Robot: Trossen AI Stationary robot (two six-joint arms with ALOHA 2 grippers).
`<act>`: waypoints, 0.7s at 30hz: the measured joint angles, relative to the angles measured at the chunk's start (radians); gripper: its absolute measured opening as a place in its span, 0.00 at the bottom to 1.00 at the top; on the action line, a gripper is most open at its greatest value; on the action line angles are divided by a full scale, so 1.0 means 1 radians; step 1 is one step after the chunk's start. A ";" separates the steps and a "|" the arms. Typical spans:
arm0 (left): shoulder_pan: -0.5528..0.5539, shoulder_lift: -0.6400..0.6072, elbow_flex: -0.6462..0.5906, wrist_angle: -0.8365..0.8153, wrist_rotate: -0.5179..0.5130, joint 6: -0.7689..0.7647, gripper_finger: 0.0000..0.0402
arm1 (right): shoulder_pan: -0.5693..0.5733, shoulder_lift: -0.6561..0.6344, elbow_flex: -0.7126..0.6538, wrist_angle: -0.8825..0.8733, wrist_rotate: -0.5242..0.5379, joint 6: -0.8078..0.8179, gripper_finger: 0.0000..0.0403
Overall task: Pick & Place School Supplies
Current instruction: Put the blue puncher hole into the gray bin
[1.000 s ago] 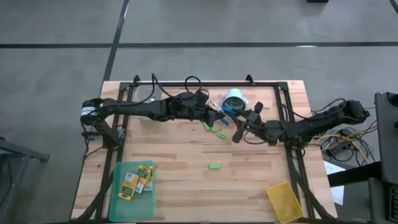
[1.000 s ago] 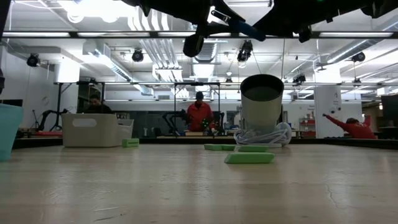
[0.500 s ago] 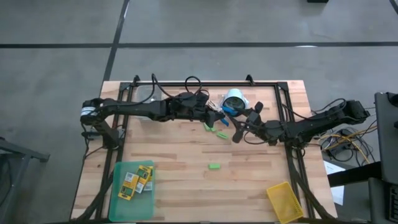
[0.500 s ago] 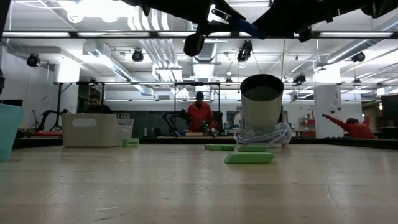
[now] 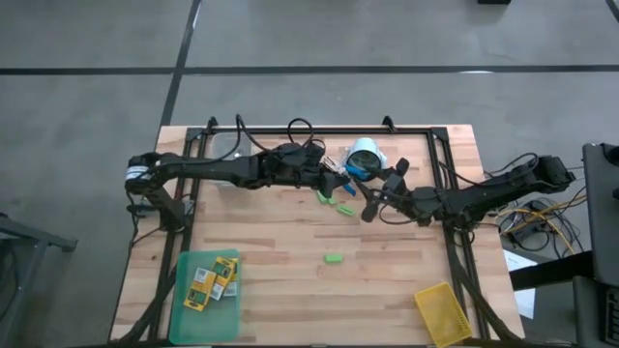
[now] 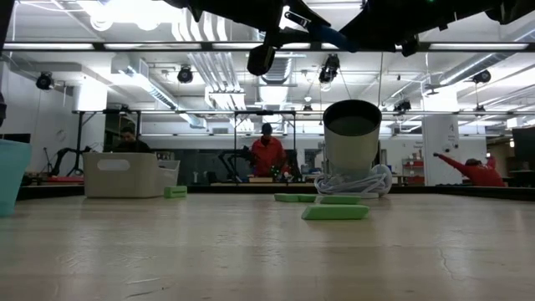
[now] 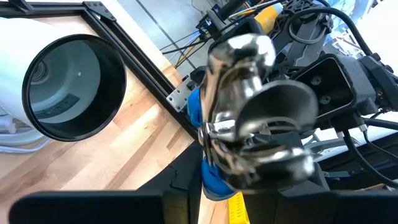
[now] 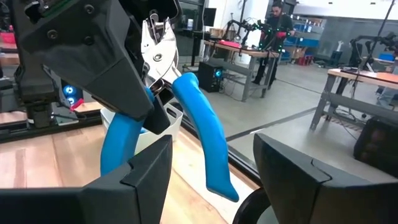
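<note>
A plier-like tool is held aloft near the table's far middle, clamped at the metal end by the left gripper (image 5: 334, 179); blue handles hang toward the open right gripper (image 8: 211, 177), just beside them.

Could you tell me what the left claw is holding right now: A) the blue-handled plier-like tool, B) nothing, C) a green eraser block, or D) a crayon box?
A: the left claw grips the blue-handled plier-like tool near its metal pivot, handles hanging toward the open right claw.
</note>
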 joint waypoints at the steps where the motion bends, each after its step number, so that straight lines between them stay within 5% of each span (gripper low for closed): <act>1: 0.000 0.000 0.000 0.000 0.000 0.000 0.22 | 0.000 0.000 0.000 0.000 0.000 -0.005 0.55; 21: 0.014 -0.071 0.000 -0.174 -0.035 0.071 0.22 | 0.002 -0.079 0.000 -0.029 -0.001 -0.077 0.54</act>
